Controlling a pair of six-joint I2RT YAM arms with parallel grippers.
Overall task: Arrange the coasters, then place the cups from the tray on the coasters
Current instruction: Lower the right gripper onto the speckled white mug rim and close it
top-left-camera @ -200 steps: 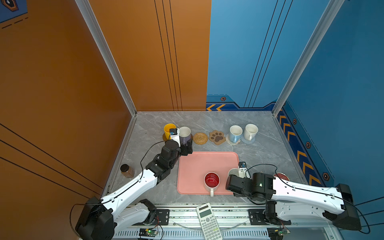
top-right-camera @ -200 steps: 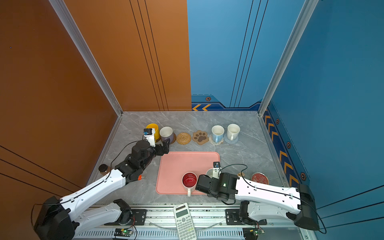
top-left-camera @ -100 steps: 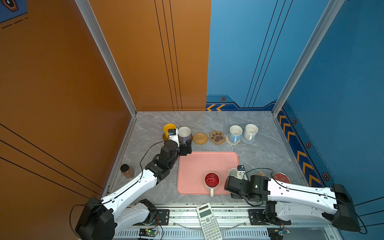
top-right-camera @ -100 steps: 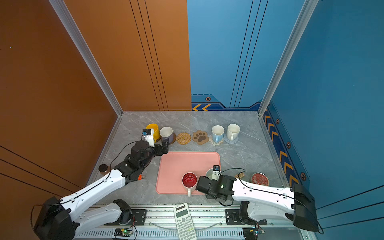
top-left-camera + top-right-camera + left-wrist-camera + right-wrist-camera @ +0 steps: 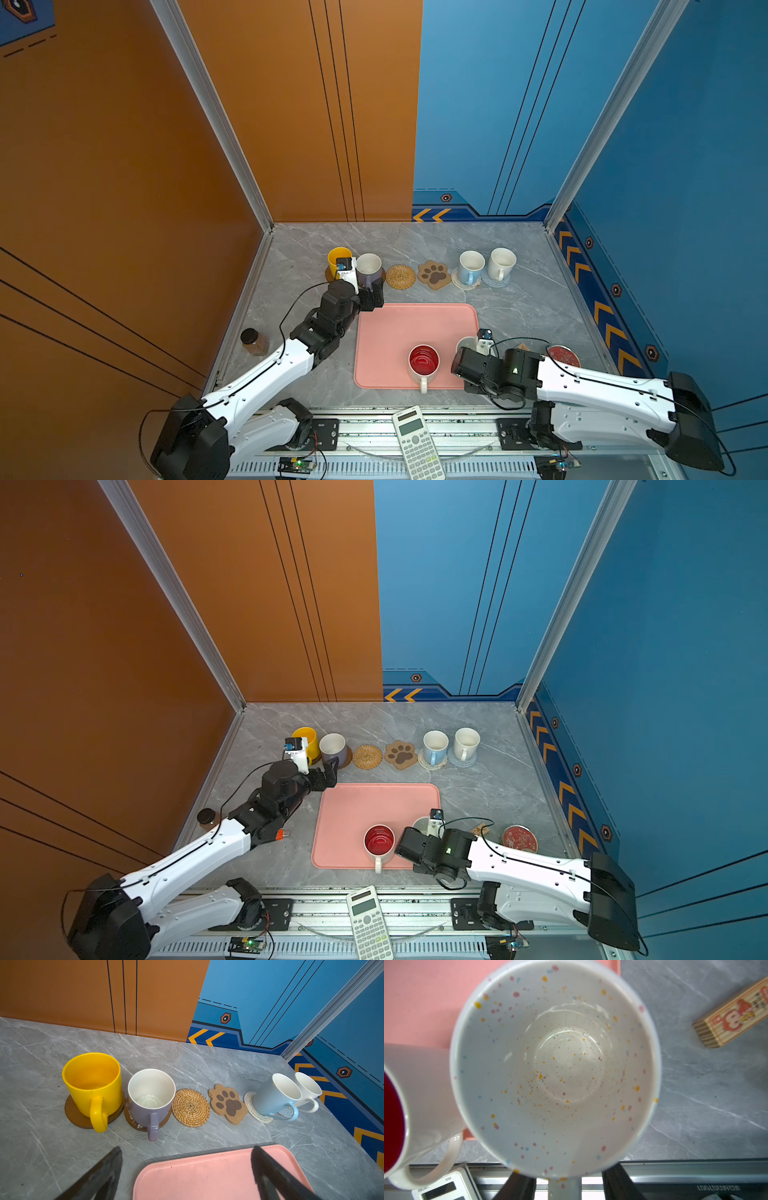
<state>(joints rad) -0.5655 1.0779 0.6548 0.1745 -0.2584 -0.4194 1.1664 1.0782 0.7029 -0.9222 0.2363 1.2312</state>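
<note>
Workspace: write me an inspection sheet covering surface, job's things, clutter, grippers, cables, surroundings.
Surface: grey marble-look tabletop, no spills seen.
Job's things: yellow mug and lilac mug on dark brown coasters; light-blue mug and white mug on woven coasters; tan woven coaster and paw coaster bare; red-inside mug and speckled mug on the pink tray.
Clutter: calculator, brown jar, red-lidded tin, printed wooden block.
Grippers: left gripper open, empty; right gripper open astride the speckled mug's handle.
Cables: black cable loops at each wrist.
Surroundings: orange wall panels, blue wall panels.
</note>
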